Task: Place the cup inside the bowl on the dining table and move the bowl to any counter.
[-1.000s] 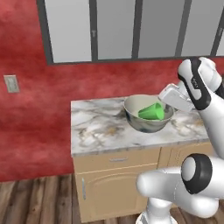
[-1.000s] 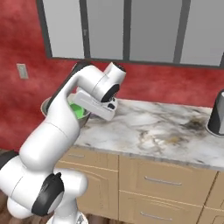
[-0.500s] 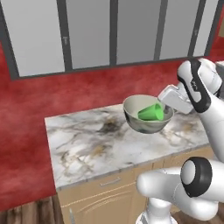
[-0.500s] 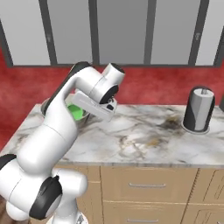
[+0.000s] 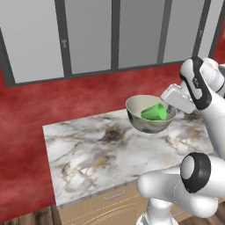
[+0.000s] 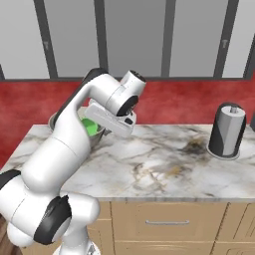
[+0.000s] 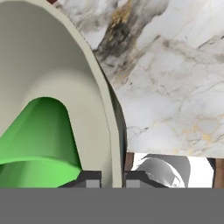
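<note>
A dark cylindrical canister with a silver lid (image 6: 226, 131) stands at the far right of the white-grey veined marble desk (image 5: 101, 156) over light wood drawers, well apart from the bowl; the marble beneath the bowl is bare. The round grey-beige bowl with a pale inside (image 5: 149, 114) hangs above the desk, opening upward. The small bright green tapered cup (image 5: 154, 113) lies on its side inside the bowl, its long axis about level. The two-finger gripper (image 7: 113, 180) has its jaws pinching the bowl's thin rim, one tip inside and one outside.
</note>
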Motion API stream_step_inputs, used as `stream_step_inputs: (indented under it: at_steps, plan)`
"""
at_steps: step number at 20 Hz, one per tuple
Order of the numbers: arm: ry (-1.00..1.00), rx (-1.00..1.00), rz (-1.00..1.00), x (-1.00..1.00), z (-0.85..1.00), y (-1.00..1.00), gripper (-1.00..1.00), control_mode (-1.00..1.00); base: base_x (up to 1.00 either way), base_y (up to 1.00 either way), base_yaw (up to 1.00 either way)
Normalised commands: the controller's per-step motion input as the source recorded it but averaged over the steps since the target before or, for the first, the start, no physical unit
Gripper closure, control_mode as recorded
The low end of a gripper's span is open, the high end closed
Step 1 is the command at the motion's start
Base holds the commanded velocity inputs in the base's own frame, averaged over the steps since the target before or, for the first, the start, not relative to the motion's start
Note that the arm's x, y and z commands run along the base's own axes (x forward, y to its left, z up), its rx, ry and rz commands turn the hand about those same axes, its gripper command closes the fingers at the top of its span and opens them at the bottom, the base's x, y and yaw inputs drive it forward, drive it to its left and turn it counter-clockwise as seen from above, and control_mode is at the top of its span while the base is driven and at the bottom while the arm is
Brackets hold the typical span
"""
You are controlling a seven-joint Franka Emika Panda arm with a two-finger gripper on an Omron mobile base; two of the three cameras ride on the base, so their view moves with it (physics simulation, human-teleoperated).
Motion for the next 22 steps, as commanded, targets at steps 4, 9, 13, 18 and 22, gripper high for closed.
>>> stream_step_inputs:
  at_steps: [4, 9, 13, 18, 22]
  plan:
    - [0.0, 0.0, 0.0, 0.0, 0.0, 0.0, 1.0, 1.0, 0.0, 0.0, 0.0]
    - [0.0, 0.0, 0.0, 0.0, 0.0, 0.0, 1.0, 1.0, 0.0, 0.0, 0.0]
    - [0.0, 0.0, 0.0, 0.0, 0.0, 0.0, 1.0, 1.0, 0.0, 0.0, 0.0]
    - [0.0, 0.0, 0.0, 0.0, 0.0, 0.0, 1.0, 1.0, 0.01, 0.04, 0.0]
    - [0.0, 0.0, 0.0, 0.0, 0.0, 0.02, 1.0, -1.0, 0.0, 0.02, 0.0]
